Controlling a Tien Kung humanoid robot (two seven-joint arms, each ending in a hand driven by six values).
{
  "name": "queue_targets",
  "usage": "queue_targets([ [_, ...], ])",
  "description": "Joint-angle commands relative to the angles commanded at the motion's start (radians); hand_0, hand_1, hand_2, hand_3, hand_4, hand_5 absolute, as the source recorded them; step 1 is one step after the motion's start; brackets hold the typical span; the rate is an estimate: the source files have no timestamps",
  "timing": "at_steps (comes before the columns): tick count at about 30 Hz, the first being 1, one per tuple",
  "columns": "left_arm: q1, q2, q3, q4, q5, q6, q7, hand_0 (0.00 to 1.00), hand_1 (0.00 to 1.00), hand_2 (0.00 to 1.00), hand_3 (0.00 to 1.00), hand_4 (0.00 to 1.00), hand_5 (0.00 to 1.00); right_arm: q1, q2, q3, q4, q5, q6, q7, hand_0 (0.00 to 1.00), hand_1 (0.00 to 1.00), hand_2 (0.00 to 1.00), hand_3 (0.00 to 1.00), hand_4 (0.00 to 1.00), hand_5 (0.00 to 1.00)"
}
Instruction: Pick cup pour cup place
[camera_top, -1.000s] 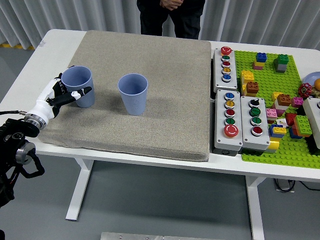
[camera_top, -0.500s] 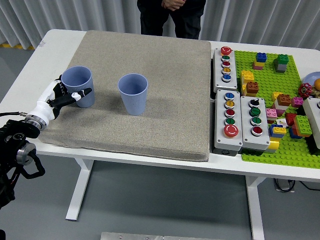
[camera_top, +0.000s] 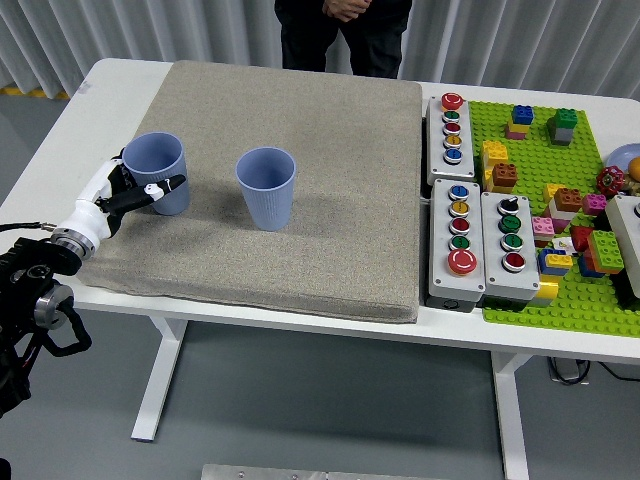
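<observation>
Grey ribbed curtain backs a white table (camera_top: 75, 120) covered mostly by a beige mat (camera_top: 300, 200), and the mat serves as the reference for everything below.

At the mat's left edge the left hand (camera_top: 125, 192) reaches in, its white-and-black fingers (camera_top: 160, 186) wrapped against the near side of the left cup (camera_top: 157, 172), which stands upright on the mat's left part. I judge the hand to be closing a grasp on this cup, though the fingers behind the wall cannot be seen, so how firm the grip is remains unclear. Toward the mat's middle the second cup (camera_top: 267, 187) stands upright, well apart from the first.

Risks from here: the grip sits about halfway up a light, tapered cup, so lifting could let it slip or tip. A squeeze too hard might buckle the thin wall. Carrying it rightward to pour, the hand could knock the second cup over, or tilt too far short of its rim and spill on the mat.

Just right of the mat sit three button boxes (camera_top: 470, 240), then a green baseplate (camera_top: 560, 200) scattered with bricks, clear of the work.

Hidden or unclear: whether either cup holds anything cannot be told from this angle. The right hand is out of view. A person (camera_top: 342, 35) stands beyond the mat's far edge, cut off above the waist, hands clasped in front.
</observation>
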Motion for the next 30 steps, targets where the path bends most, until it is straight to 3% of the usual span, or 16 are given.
queue_targets([
  [6,-0.003,-0.002,0.005,0.000,0.006,0.006,0.000,0.954,0.931,0.998,0.998,0.965,0.174,0.000,0.001,0.002,0.000,-0.002,0.000,0.000,0.725,0.695,0.746,0.705,0.323,0.279],
  [7,-0.006,-0.002,0.006,-0.001,0.008,0.006,0.000,0.874,0.843,0.998,0.998,0.962,0.170,0.002,0.000,0.002,0.000,-0.002,0.000,0.000,0.725,0.695,0.746,0.705,0.323,0.280],
  [21,-0.022,-0.017,0.025,0.001,0.022,0.026,-0.003,0.844,0.786,0.926,0.998,0.959,0.171,0.007,0.000,-0.001,0.000,0.005,0.000,0.001,0.725,0.694,0.746,0.705,0.323,0.281],
  [24,-0.019,-0.021,0.027,-0.001,0.027,0.047,-0.009,0.844,0.786,0.926,0.998,0.959,0.171,0.007,0.000,-0.001,0.000,0.004,0.000,0.000,0.725,0.694,0.746,0.705,0.323,0.281],
  [25,-0.017,-0.022,0.026,-0.002,0.030,0.053,-0.010,0.789,0.708,0.809,0.901,0.952,0.164,0.007,0.000,-0.002,0.000,0.005,0.000,0.001,0.725,0.694,0.746,0.705,0.323,0.281],
  [26,-0.017,-0.023,0.026,-0.002,0.030,0.055,-0.010,0.789,0.708,0.809,0.901,0.952,0.164,0.007,0.000,-0.002,0.000,0.005,0.000,0.001,0.725,0.694,0.746,0.705,0.323,0.281],
  [30,-0.005,-0.037,0.024,-0.012,0.032,0.142,-0.033,0.789,0.708,0.809,0.901,0.952,0.164,0.009,-0.001,0.000,0.000,0.003,0.000,0.000,0.725,0.694,0.746,0.705,0.323,0.281],
])
